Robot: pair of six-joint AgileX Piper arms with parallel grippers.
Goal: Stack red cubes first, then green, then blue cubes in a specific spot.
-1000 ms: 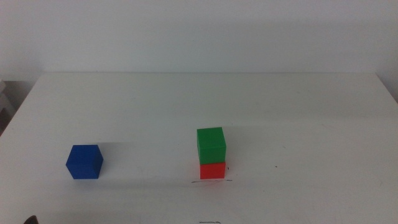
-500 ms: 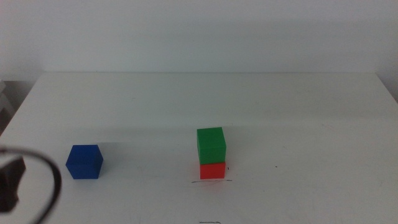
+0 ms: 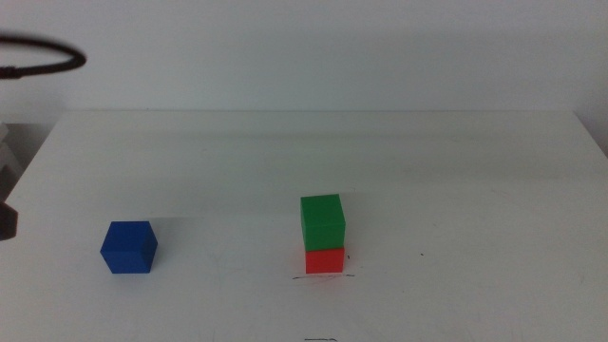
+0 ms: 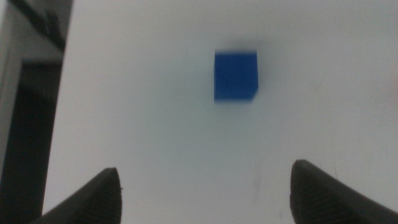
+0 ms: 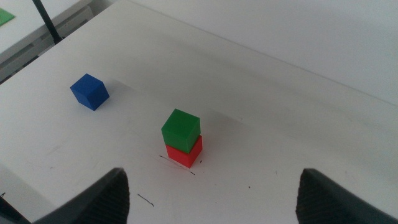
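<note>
1. The green cube (image 3: 322, 221) sits squarely on top of the red cube (image 3: 325, 260), the two forming a short stack just right of the desk's (image 3: 456, 161) centre in the middle view.
2. The red cube rests on the desk right at a thin dark wavy pen stroke (image 3: 323, 277), which runs along its near edge at 6 o'clock of the stack.
3. The blue cube (image 3: 129, 247) stands alone on the desk, well apart from the stack, at about 9 o'clock of it.
4. A tiny dark speck (image 3: 424, 254) lies on the desk at 3 o'clock of the stack, apart from it.
5. A small dark pen stroke (image 3: 321, 339) shows at the bottom edge of the middle view, at 6 o'clock of the stack.
6. The left gripper (image 4: 205, 190) hangs above the desk with its jaws spread wide and nothing between them; the blue cube (image 4: 236, 76) lies ahead of it, blurred, not touched.
7. In the middle view only a dark piece of the left arm (image 3: 6, 220) shows at the left edge, with a black cable loop (image 3: 47, 59) above it.
8. The right gripper (image 5: 211, 199) waits high over the desk, released and empty, looking down on the stack, with the green cube (image 5: 181, 129) on the red cube (image 5: 185, 152), and the blue cube (image 5: 89, 91) beyond.
</note>
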